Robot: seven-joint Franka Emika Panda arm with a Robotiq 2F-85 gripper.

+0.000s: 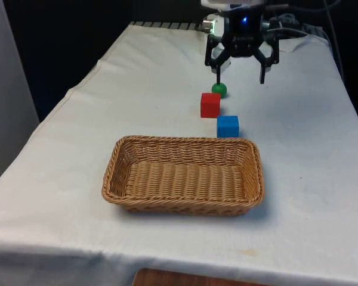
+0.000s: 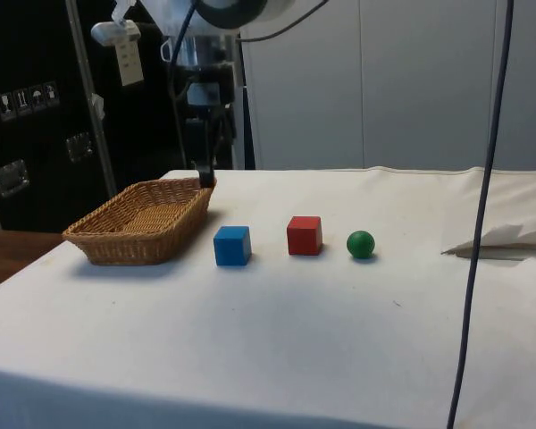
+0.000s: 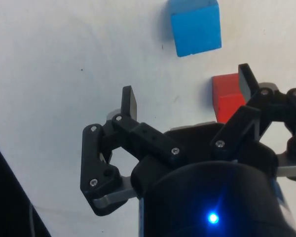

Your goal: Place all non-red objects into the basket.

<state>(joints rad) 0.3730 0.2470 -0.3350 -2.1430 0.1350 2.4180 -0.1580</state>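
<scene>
basket (image 1: 183, 205): woven wicker, rough | tablecloth (image 1: 107, 107): white cloth, matt | blue cube (image 1: 227, 126), red cube (image 1: 210, 105): smooth matt | green ball (image 1: 219, 89): slight gloss | gripper (image 1: 241, 74): black plastic

Even, bright overhead light fell on the white cloth-covered table (image 1: 167, 95), which read clean and slightly washed out toward the upper right of the front view. Shadows were soft and short: a thin dark band lay under the near rim of the woven wicker basket (image 1: 183, 174) at lower centre, and small pools sat beneath the blue wooden cube (image 2: 232, 245), the red wooden cube (image 2: 304, 235) and the green ball (image 2: 360, 243) in mid-frame of the side view. The backgrounds at the upper left were dark. The black two-finger gripper (image 3: 187, 98) looked crisp, without glare.
</scene>
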